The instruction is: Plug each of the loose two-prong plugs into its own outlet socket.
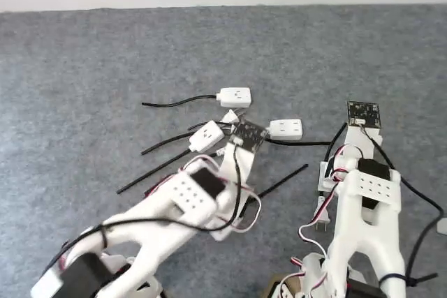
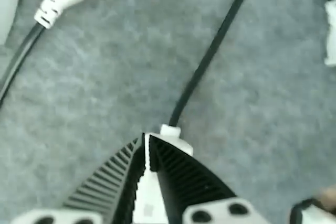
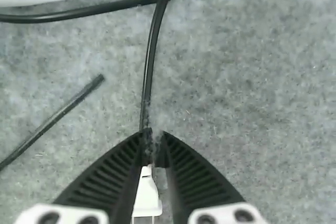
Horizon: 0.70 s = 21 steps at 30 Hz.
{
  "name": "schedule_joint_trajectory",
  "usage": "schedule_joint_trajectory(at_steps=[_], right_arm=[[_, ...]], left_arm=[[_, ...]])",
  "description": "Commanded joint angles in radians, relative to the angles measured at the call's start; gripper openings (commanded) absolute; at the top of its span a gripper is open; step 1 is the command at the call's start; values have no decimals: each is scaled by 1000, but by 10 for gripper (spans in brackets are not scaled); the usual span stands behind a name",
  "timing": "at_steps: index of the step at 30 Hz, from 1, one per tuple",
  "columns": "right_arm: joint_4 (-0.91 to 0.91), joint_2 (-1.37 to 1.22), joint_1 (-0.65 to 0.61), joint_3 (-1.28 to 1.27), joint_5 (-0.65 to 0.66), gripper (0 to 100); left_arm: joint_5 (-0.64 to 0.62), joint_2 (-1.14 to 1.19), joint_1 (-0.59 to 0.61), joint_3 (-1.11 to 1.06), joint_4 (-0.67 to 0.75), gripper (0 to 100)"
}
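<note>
Left gripper [image 2: 145,148] held clamped jaws over white outlet socket, cord [image 2: 210,56] trailing ahead; right gripper [image 3: 152,145] likewise shut above plug [image 3: 146,193].

A: The arms?
B: Left arm [image 1: 150,225] and right arm [image 1: 363,235]: white shells, black and red wires looped behind the hand
A: Fingers [image 2: 178,171]?
B: Black ribbed wedges on white bases with dark screw holes
</note>
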<state>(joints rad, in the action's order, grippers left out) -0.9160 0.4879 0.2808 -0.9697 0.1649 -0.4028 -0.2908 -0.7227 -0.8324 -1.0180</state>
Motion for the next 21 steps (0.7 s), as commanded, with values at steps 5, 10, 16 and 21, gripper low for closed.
schedule_joint_trajectory(at_steps=[5,10,16,21], right_arm=[[21,22,2,6,14,11],[21,22,2,6,14,11],[21,22,2,6,14,11],[22,22,2,6,14,11]], left_arm=[[-6,-153,-21,-39,-3,14],[28,-189,51,-36,-14,15],[405,-255,49,-47,-212,171],[427,-350,43,-140,-160,246]])
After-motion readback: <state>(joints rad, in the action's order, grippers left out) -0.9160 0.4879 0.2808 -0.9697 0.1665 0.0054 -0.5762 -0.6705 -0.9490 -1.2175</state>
